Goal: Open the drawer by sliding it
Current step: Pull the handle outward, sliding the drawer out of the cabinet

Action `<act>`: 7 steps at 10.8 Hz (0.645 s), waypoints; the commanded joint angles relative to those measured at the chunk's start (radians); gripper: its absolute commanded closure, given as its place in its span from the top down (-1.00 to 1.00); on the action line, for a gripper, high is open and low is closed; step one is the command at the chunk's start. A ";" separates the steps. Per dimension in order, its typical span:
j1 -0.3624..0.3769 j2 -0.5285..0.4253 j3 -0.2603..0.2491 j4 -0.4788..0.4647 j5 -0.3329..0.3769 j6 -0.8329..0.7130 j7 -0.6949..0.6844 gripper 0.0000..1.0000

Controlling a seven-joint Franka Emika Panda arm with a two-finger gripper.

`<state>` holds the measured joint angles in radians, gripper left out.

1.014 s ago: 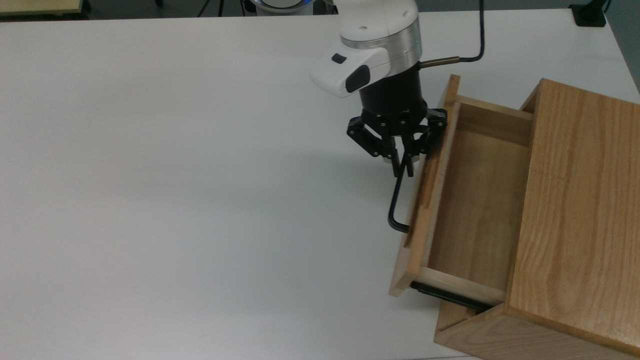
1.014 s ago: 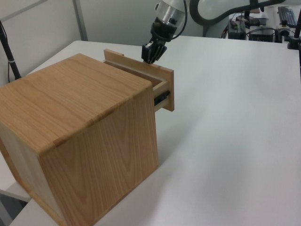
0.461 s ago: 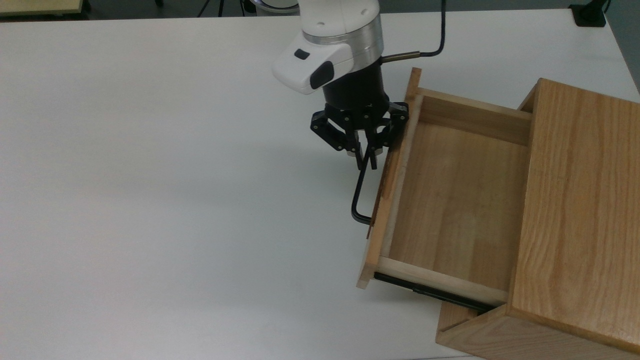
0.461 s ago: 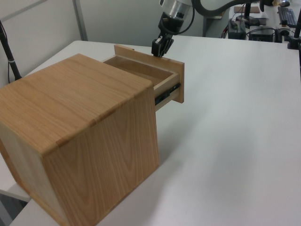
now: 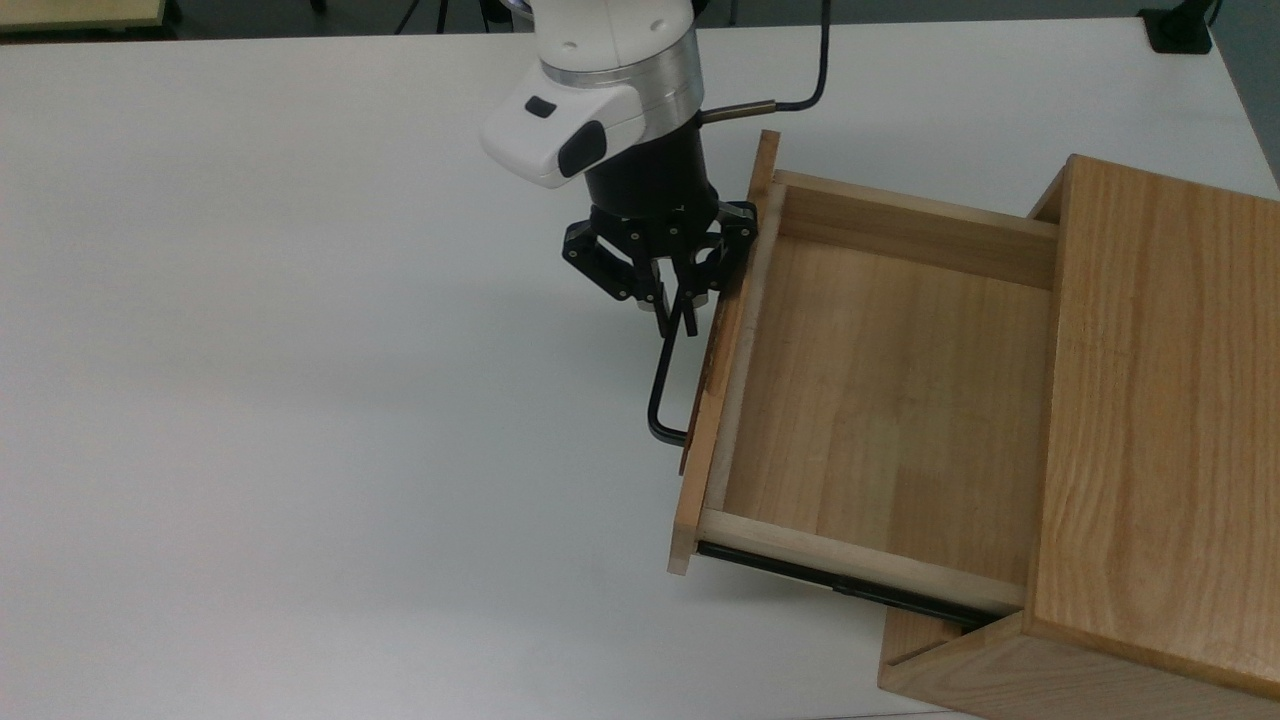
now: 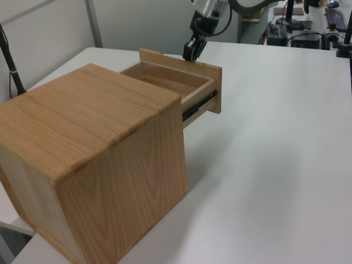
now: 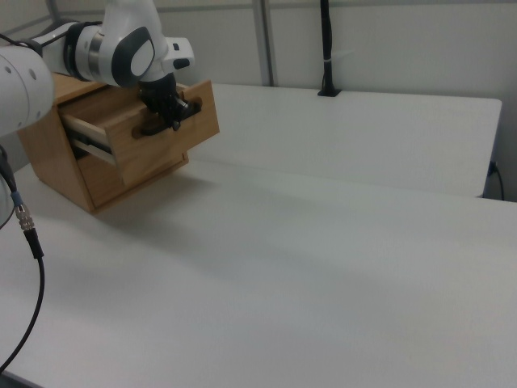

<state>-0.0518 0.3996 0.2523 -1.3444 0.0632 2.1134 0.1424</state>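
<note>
The light oak drawer (image 5: 880, 400) stands pulled far out of its cabinet (image 5: 1160, 430), its shallow tray empty and a black side rail (image 5: 840, 588) exposed. My gripper (image 5: 685, 312) points down at the front panel and is shut on the upper part of the thin black bar handle (image 5: 660, 390). In the left view the gripper (image 6: 192, 52) sits just beyond the drawer (image 6: 176, 82), whose front panel hides the handle. In the right view the gripper (image 7: 172, 113) is at the drawer front (image 7: 174, 145), with the arm above it.
The white table (image 5: 300, 400) stretches wide to the top view's left of the drawer. A black cable (image 5: 815, 70) trails from the wrist. In the right view a black post (image 7: 326, 48) stands at the table's far edge. Equipment desks (image 6: 297, 27) lie beyond the table.
My gripper has moved toward the top view's left with the handle held, and the drawer has slid much farther out of the cabinet. The cabinet has barely shifted.
</note>
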 commanded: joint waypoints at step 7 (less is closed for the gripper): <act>-0.049 -0.063 -0.005 -0.047 0.021 -0.121 -0.106 1.00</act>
<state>-0.0973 0.3938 0.2517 -1.3653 0.0662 2.0570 0.0283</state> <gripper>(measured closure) 0.233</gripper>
